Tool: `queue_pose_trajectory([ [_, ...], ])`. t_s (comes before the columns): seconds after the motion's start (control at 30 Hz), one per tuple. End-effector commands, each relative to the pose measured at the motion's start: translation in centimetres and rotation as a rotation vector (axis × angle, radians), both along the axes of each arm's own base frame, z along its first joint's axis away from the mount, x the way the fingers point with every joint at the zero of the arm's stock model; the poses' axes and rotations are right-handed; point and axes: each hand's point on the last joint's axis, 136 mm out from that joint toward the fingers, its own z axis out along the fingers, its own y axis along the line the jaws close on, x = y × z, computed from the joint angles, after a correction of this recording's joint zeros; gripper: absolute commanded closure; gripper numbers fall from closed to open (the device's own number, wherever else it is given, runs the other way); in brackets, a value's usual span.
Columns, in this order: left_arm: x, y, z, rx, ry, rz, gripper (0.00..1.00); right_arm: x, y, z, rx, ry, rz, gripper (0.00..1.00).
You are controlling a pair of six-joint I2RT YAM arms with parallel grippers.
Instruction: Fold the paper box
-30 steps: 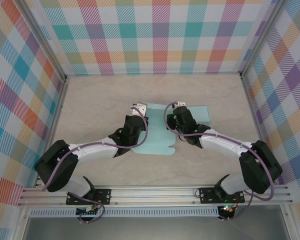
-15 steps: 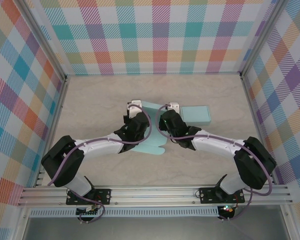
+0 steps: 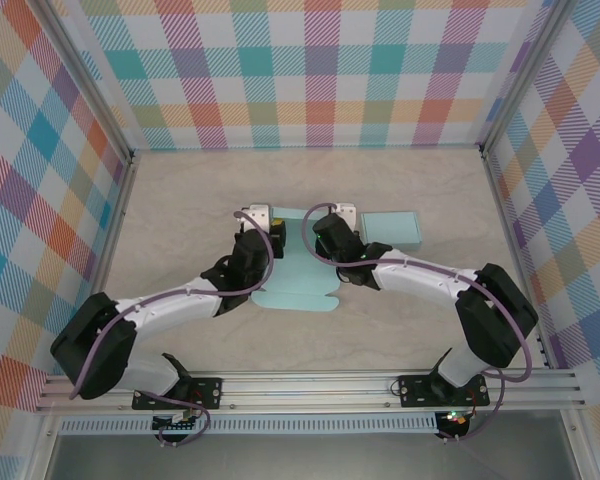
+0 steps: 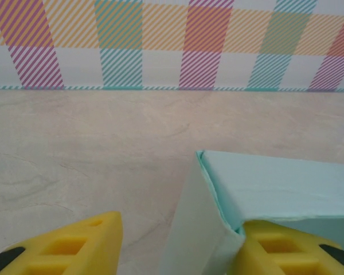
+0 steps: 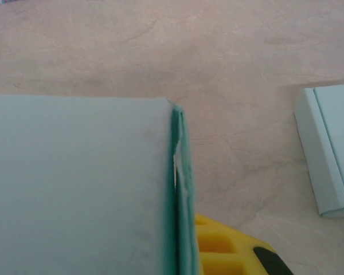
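Note:
The paper box (image 3: 298, 282) is a pale teal sheet lying partly folded mid-table between both arms. My left gripper (image 3: 257, 222) stands at its left rear corner. In the left wrist view the paper box (image 4: 275, 183) has a raised double-layer wall leaning against the right one of the yellow fingers (image 4: 286, 246), and the left gripper (image 4: 182, 228) is open, its other finger well apart. My right gripper (image 3: 326, 228) is at the sheet's right rear. In its wrist view the right gripper (image 5: 186, 249) is shut on the box's folded wall (image 5: 74, 183), one finger hidden behind the panel.
A second teal box (image 3: 392, 229), folded up, sits just right of the right gripper and shows at the edge of the right wrist view (image 5: 329, 149). Checked walls (image 3: 310, 70) enclose the table on three sides. Bare beige tabletop (image 3: 180, 200) lies to the left and behind.
The left gripper has opened. The right gripper has slid left, still clamped on the wall, and the sheet has shifted left with it.

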Motion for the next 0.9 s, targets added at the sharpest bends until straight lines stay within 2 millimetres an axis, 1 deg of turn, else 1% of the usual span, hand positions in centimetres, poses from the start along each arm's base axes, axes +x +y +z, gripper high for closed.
queue_pose_trajectory([
  [0.0, -1.1, 0.3, -0.2, -0.025, 0.018, -0.024, 0.52, 0.3, 0.2, 0.8, 0.022, 0.002, -0.019, 1.00],
  [0.1, -1.7, 0.7, -0.9, -0.017, 0.037, -0.018, 0.51, 0.3, 0.2, 0.9, 0.024, 0.003, -0.023, 1.00],
  [0.2, -2.0, 0.7, -1.6, -0.005, 0.051, -0.020, 0.51, 0.2, 0.2, 1.0, 0.030, 0.004, -0.024, 1.00],
  [0.27, -1.9, 0.9, -2.0, 0.009, 0.054, -0.006, 0.51, 0.1, 0.3, 1.0, 0.038, 0.006, -0.021, 1.00],
  [0.37, -1.4, 0.9, -2.3, 0.044, 0.042, 0.011, 0.54, -0.1, 0.4, 1.1, 0.058, 0.015, -0.019, 1.00],
  [0.4, -1.2, 0.7, -2.3, 0.065, 0.035, 0.015, 0.57, -0.2, 0.4, 1.1, 0.064, 0.019, -0.017, 1.00],
  [0.53, -0.3, 0.9, -2.1, 0.180, -0.003, 0.094, 0.86, -0.5, 0.6, 0.8, 0.083, 0.047, -0.018, 1.00],
  [0.57, 0.0, 1.1, -2.0, 0.205, -0.007, 0.124, 0.90, -0.7, 0.6, 0.6, 0.091, 0.059, -0.019, 1.00],
  [0.67, 0.5, 1.9, -1.9, 0.249, -0.025, 0.219, 0.96, -1.2, 1.0, 0.1, 0.129, 0.100, -0.018, 1.00],
  [0.87, 1.7, 3.0, -1.4, 0.310, -0.051, 0.385, 0.98, -2.0, 2.9, -1.1, 0.206, 0.168, 0.006, 1.00],
])
